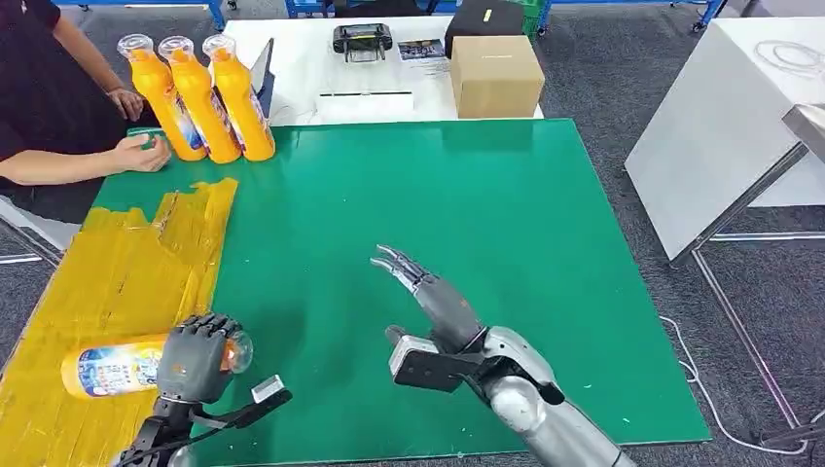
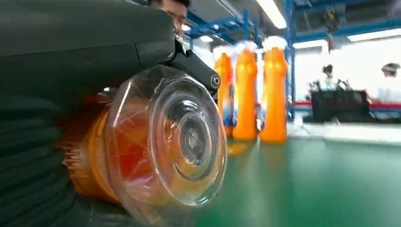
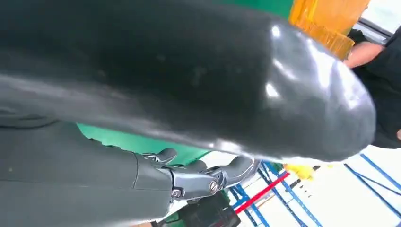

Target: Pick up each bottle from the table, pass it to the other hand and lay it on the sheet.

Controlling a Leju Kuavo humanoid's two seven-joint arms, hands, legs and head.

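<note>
Left hand (image 1: 199, 358) is wrapping the orange bottle (image 1: 112, 370) near its neck, fingers clamped around it. The bottle is lying on its side over the yellow sheet (image 1: 117, 282), clear cap (image 2: 175, 142) pointing toward the green mat (image 1: 467, 243). I am reading this as the laying-down step, nearly finished. The head view is not letting me tell whether the bottle's body is fully resting on the sheet or hanging just above it.

Right hand (image 1: 428, 297) is hovering over the green mat with fingers spread apart and holding nothing, well apart from the bottle.

To do this well, I am thinking: settle the bottle flat before loosening, since a round bottle on its side could roll toward the sheet's edge. Open the fingers slowly and lift straight off, so the thumb is not dragging the cap sideways. The sheet is looking wrinkled and folded near its far end, so keeping the bottle on the flatter near part seems safer.

Around me: three more orange bottles (image 1: 204, 97) are standing upright, close together, at the far left of the mat. A person's hand (image 1: 146, 154) is resting just beside them, and that hand may be in the way when I reach for the next one. A cardboard box (image 1: 496, 76) and a black device (image 1: 362, 41) are sitting on the white table (image 1: 302, 58) beyond, clear of my path.
</note>
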